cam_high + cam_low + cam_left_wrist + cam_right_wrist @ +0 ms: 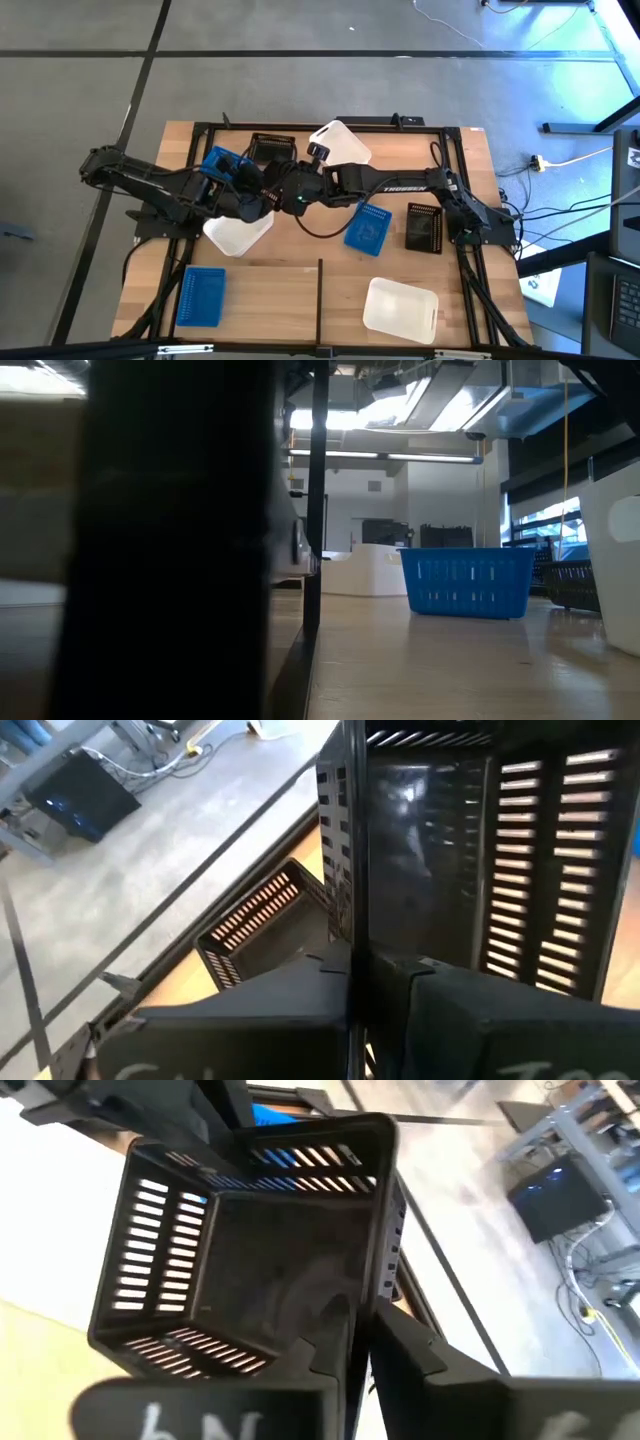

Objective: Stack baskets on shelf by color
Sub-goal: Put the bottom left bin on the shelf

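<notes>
My left tool (pixel 350 965) is clamped shut on one wall of a black basket (pixel 470 850), held up over the far middle of the shelf (pixel 270 295). My right tool (pixel 355 1330) pinches an adjoining wall of that basket (pixel 250 1250), fingers nearly together. Another black basket (pixel 272 147) sits just beyond.

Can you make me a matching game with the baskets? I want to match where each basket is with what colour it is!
Baskets (corners as seen from above):
1. held basket, pinched in the left hand
2. lower-left basket, lying in that corner of the shelf
3. lower-right basket, lying in the opposite corner

Colours:
A. white
B. black
C. blue

Pairs: 1-B, 2-C, 3-A
</notes>
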Robot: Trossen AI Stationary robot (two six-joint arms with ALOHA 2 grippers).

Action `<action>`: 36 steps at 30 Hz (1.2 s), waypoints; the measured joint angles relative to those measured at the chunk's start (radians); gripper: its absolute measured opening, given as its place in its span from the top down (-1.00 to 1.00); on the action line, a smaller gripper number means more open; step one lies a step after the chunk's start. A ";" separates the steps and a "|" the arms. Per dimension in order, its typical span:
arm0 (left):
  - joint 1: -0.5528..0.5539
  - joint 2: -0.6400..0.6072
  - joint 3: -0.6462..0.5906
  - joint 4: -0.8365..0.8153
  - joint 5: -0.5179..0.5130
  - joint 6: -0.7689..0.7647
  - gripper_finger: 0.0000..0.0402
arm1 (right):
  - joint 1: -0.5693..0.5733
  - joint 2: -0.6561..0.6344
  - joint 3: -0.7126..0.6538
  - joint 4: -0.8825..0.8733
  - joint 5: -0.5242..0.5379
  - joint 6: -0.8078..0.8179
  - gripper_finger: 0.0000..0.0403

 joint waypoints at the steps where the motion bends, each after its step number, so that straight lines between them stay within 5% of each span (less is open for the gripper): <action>1: 0.000 0.000 0.000 -0.002 0.009 -0.011 0.99 | -0.001 0.000 0.000 0.000 -0.004 -0.010 0.78; 12: 0.000 -0.007 0.000 -0.074 0.104 -0.189 1.00 | 0.022 0.000 0.000 0.007 0.021 -0.064 0.53; 18: 0.000 -0.041 0.000 -0.217 0.211 -0.389 1.00 | 0.066 -0.001 0.000 0.006 0.173 -0.116 0.52; 24: -0.013 -0.071 0.000 -0.300 0.451 -0.591 1.00 | 0.096 -0.029 0.000 0.003 0.274 -0.147 0.52; 36: -0.140 -0.157 0.000 -0.200 0.969 -0.980 1.00 | 0.101 -0.073 0.000 -0.022 0.320 -0.181 0.52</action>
